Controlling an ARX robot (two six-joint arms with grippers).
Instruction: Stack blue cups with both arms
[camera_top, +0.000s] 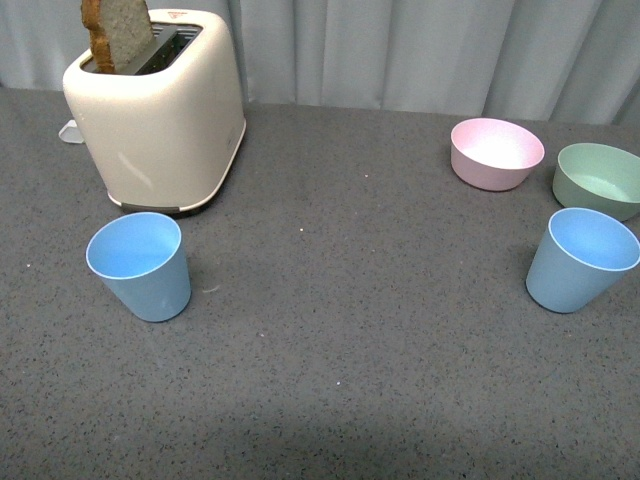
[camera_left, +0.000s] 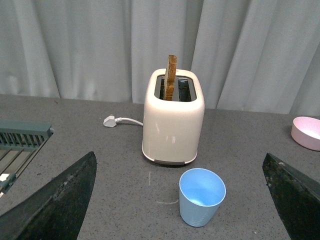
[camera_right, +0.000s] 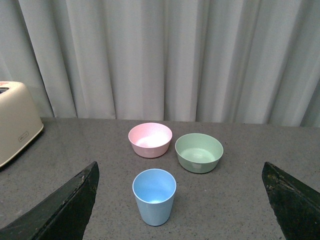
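Observation:
Two light blue cups stand upright and apart on the grey table. One cup (camera_top: 140, 265) is at the left, in front of the toaster; it also shows in the left wrist view (camera_left: 201, 196). The other cup (camera_top: 581, 259) is at the right, in front of the bowls; it also shows in the right wrist view (camera_right: 154, 196). Neither arm shows in the front view. My left gripper (camera_left: 182, 202) is open and empty, short of its cup. My right gripper (camera_right: 180, 202) is open and empty, short of its cup.
A cream toaster (camera_top: 160, 105) with a bread slice (camera_top: 118, 32) stands at the back left, its plug (camera_left: 110, 120) to its left. A pink bowl (camera_top: 496, 152) and a pale green bowl (camera_top: 600, 178) sit at the back right. A grey-green rack (camera_left: 20, 142) shows in the left wrist view.

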